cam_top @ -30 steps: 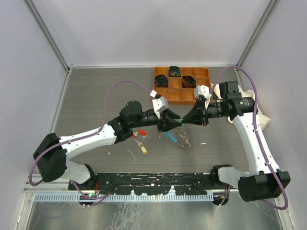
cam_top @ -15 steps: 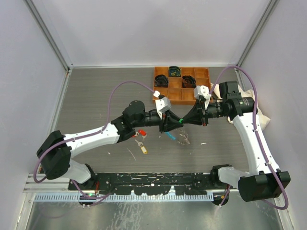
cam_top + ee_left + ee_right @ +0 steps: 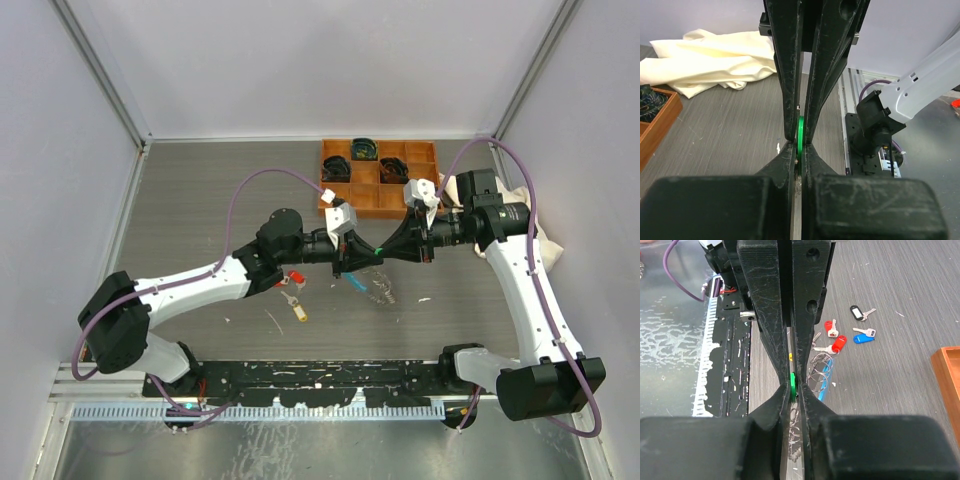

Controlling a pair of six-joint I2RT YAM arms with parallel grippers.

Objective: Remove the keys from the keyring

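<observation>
Left arm nudged trayward | both jaws clenched on small green item | orange tray: black items

Grey wood-grain table, plain pale walls on three sides, aluminium posts in the back corners, orange tray at the rear, crumpled cream cloth at right, black rail along the near edge, even light
</observation>
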